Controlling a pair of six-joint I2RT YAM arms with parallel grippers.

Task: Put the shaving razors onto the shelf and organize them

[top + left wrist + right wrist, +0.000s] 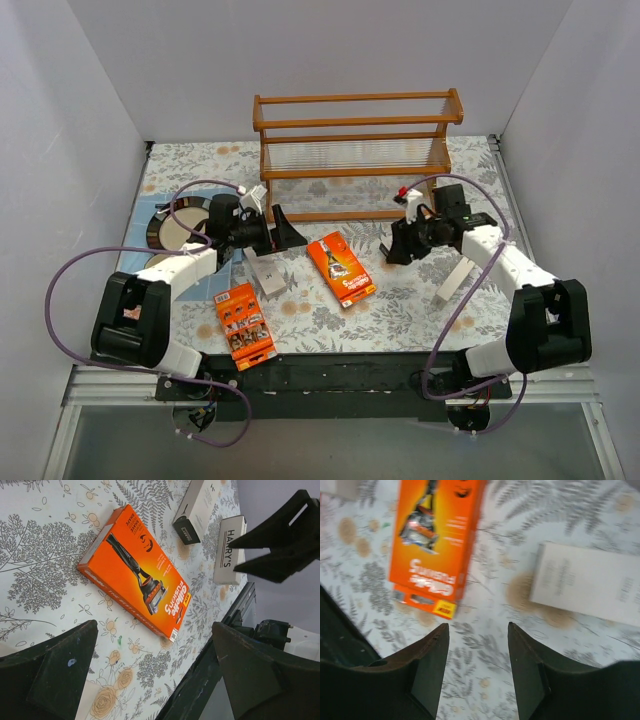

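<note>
The left gripper (pixel 290 232) is wide open with nothing between its fingers, low over the table (pixel 400 315) left of centre. A white box (pixel 268 272) lies just on its near side. The right gripper (pixel 477 630) is also open and empty. Its wrist view is blurred, so most of the print there cannot be read.

Between the two grippers an orange pack (pixel 342 268) lies flat and face up, at an angle. A second orange pack (pixel 244 325) lies by the near edge on the left. A long white box (pixel 455 282) lies beside the right arm, towards the near right.

A third white box (pixel 196 507) with a dark end shows in the left wrist view, cut off by the top of the frame. The top view does not show it clearly.

The shelf (pixel 355 150) stands at the far middle of the table, apart from every pack in sight. At the far left a round dish (pixel 165 228) is half hidden behind the left arm.
</note>
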